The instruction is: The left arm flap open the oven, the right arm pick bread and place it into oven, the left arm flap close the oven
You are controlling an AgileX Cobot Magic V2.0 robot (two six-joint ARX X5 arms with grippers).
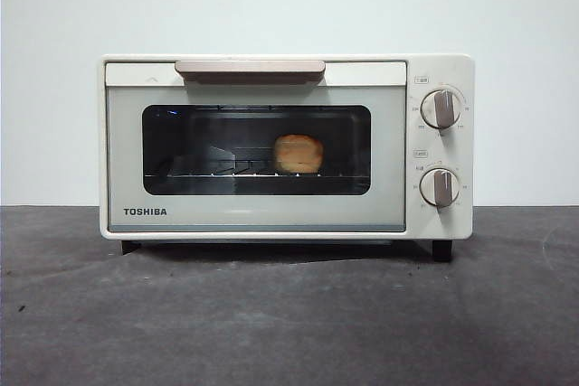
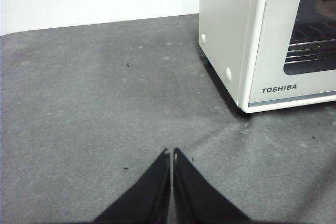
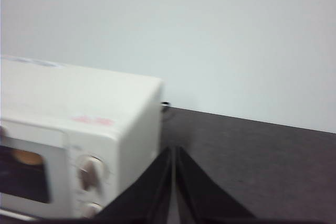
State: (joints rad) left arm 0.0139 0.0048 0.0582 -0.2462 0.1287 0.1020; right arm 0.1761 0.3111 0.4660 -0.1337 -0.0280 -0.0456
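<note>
**A:** What does the front view give you?

**B:** The oven (image 1: 285,146) stands on the table (image 1: 271,323) with its door up against the body under the tan handle (image 1: 250,70). The bread (image 1: 298,154) sits on the wire rack (image 1: 226,172) behind the glass. Neither of my arms shows there. I judge all three steps done; nothing is left but to keep clear.

**A:** And your left wrist?

**B:** My left gripper (image 2: 171,153) hangs over bare table, jaws pressed together, holding nothing, well apart from the oven's near corner. Only this view shows the oven's left side wall.

**A:** The right wrist?

**B:** It's blurred. My right gripper (image 3: 173,149) is likewise closed and empty, up by the knob end. Only here do I see the oven's top, with a sliver of bread through the window.
</note>
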